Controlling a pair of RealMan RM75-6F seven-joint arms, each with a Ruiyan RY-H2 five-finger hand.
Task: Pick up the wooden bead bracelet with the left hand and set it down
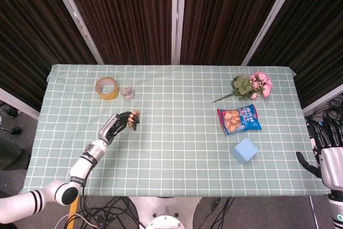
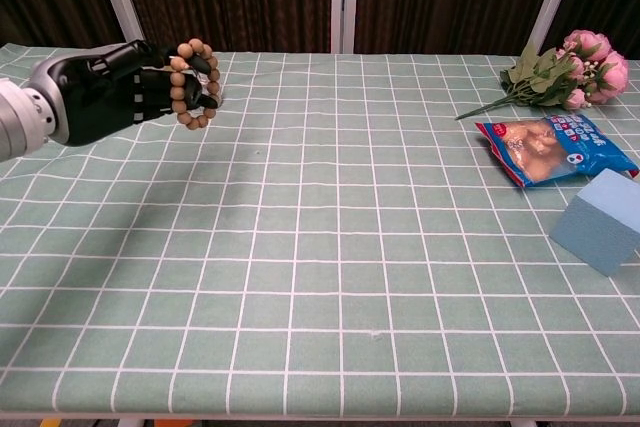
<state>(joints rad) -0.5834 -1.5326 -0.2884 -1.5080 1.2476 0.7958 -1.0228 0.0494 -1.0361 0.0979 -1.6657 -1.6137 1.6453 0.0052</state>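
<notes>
The wooden bead bracelet hangs from the fingertips of my left hand, held above the left part of the green checked table. The bead ring stands nearly edge-on in the chest view. In the head view my right hand hovers off the table's right edge, fingers apart and holding nothing; the chest view does not show it.
A roll of yellow tape and a small round tin lie at the back left. Pink flowers, a blue snack bag and a blue foam block sit on the right side.
</notes>
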